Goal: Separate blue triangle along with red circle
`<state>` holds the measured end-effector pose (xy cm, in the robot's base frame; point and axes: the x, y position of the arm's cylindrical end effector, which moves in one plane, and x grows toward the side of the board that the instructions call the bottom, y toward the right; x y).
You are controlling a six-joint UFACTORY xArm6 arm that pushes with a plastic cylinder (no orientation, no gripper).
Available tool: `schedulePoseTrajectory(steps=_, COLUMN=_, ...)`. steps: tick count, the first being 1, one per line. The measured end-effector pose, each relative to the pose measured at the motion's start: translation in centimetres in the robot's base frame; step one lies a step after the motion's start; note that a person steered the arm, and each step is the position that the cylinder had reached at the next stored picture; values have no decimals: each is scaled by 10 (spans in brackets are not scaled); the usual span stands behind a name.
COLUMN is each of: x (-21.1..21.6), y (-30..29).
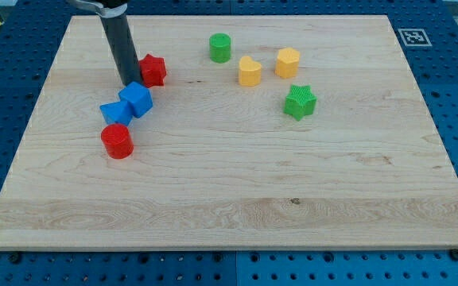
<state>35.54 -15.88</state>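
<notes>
My tip (130,82), a bare rod with no pincer to spread or pinch, touches the blue cube (137,98) beside the red star (153,70). Blue triangle (115,112) adjoins the cube; red circle (118,141) sits just below. The pale wooden bench (237,199) rests on blue pegboard (452,48). Elsewhere: two yellow blocks (250,71) (287,62), two green (220,48) (300,102).

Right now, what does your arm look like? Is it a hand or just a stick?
Just a stick! My arm ends in a straight, round, dark grey rod, smooth and a bit shiny, with no fingers. At the view's top a black and silver piece holds it. I see no cables or markings. My tip sits beside the blue cube and the red star.
</notes>
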Motion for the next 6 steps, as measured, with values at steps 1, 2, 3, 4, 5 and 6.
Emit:
schedulePoseTrajectory(steps=1, x=-10, y=10)
schedulePoseTrajectory(steps=2, x=-11, y=35)
schedulePoseTrajectory(steps=3, x=-8, y=40)
schedulePoseTrajectory(steps=4, x=-5, y=19)
schedulePoseTrajectory(steps=5, x=6, y=-12)
schedulePoseTrajectory(steps=6, x=64, y=-30)
